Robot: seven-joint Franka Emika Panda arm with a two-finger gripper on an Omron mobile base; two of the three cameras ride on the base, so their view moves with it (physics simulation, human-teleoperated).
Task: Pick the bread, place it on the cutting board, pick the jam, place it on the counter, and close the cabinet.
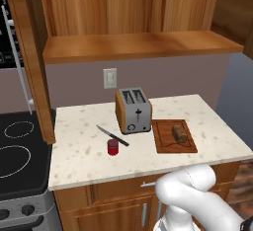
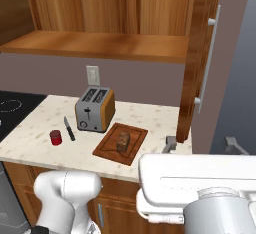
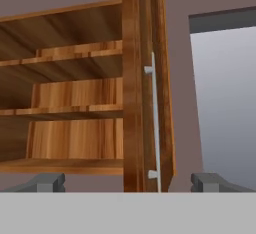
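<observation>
The bread lies on the reddish cutting board, right of the toaster. The red jam stands on the speckled counter, left of the board. The cabinet stands open with bare shelves; both its doors swing out. My gripper is open and holds nothing. It hovers at the counter's right end, facing the right door's edge and its silver handle.
A silver and orange toaster sits at the back of the counter, with a black-handled knife beside the jam. A black stovetop adjoins the counter on the left. Wooden drawers run below.
</observation>
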